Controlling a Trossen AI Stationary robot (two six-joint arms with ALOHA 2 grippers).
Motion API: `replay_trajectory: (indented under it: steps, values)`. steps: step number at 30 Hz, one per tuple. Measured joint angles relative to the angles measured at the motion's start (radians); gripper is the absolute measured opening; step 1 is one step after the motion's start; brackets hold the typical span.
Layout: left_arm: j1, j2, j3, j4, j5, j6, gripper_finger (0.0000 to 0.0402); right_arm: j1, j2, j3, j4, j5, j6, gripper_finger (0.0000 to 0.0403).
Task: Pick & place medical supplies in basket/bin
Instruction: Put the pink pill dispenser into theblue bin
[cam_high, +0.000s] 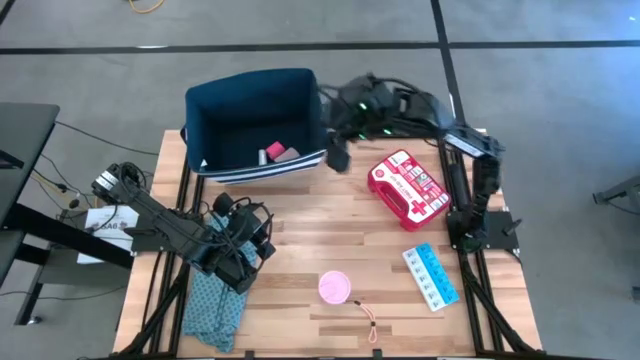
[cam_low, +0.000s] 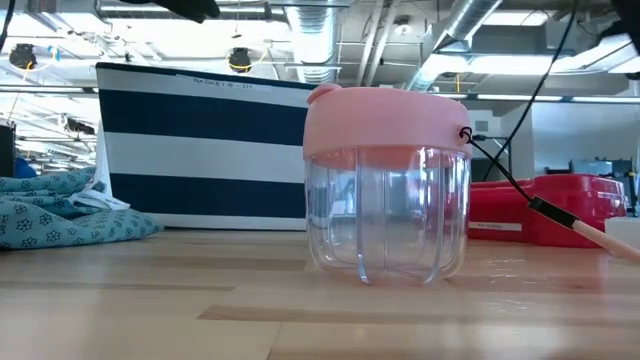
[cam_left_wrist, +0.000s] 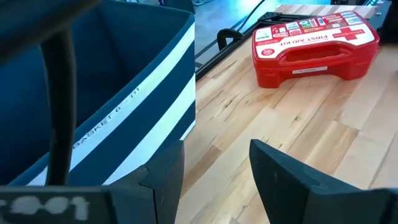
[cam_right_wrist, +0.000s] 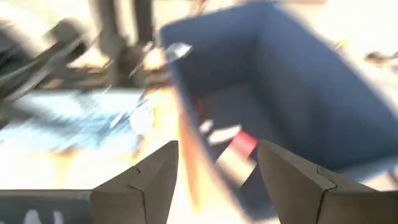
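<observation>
Four views split the scene between them. Only the high view takes in the whole table (cam_high: 300, 215): the navy bin (cam_high: 255, 122) at its far edge, the red first-aid case (cam_high: 407, 186) just right of the bin, the blue pill organizer (cam_high: 430, 276) nearer the front and right of it, and the pink-lidded round jar (cam_high: 335, 287) well in front of the bin with a thin cord (cam_high: 368, 318) beside it. A teal patterned cloth (cam_high: 212, 303) lies at the front left, close to the bin.

Looking down into the bin, that view also shows a pink block (cam_high: 273, 152) and a greyish piece (cam_high: 287, 154) on its floor. From table height these contents are hidden; instead it shows the bin's white stripes (cam_low: 200, 150) behind the clear jar body (cam_low: 388, 190).

At the bin's right front corner the right gripper (cam_high: 340, 155) hangs on a bent arm reaching in from the right; its wrist view looks into the bin, and its two fingers (cam_right_wrist: 146, 177) stand spread with nothing between them. In front of the bin and to its left the left gripper (cam_high: 243, 250) is held well above the table, its arm folded over the cloth; its fingers (cam_left_wrist: 168, 180) are likewise parted and empty, pointing past the bin wall toward the case.
</observation>
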Motion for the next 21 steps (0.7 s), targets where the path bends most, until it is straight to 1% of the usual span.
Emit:
replay_trajectory:
  steps: [4, 7, 9, 13, 16, 21]
  values:
    - [0.000, 0.000, 0.000, 0.000, 0.012, 0.000, 0.0173, 0.082, -0.054, -0.001, -0.233, -0.001, 0.045, 0.0217]
    - [0.000, 0.000, 0.000, 0.000, 0.012, 0.000, 0.0173, 0.144, -0.061, -0.002, -0.421, -0.001, 0.132, 0.0215]
    - [0.000, 0.000, 0.000, 0.000, 0.012, 0.000, 0.0173, 0.188, -0.055, -0.023, -0.503, 0.000, 0.185, 0.0214]
    - [0.000, 0.000, 0.000, 0.000, 0.019, 0.000, 0.0173, 0.272, -0.053, -0.137, -0.480, -0.008, 0.195, 0.0211]
    - [-0.001, 0.000, 0.000, 0.000, 0.020, 0.000, 0.0173, 0.330, -0.048, -0.228, -0.494, -0.051, 0.224, 0.0211]
    - [-0.002, 0.001, 0.000, -0.001, 0.074, 0.002, 0.0173, 0.438, -0.045, -0.417, -0.491, -0.104, 0.306, 0.0214]
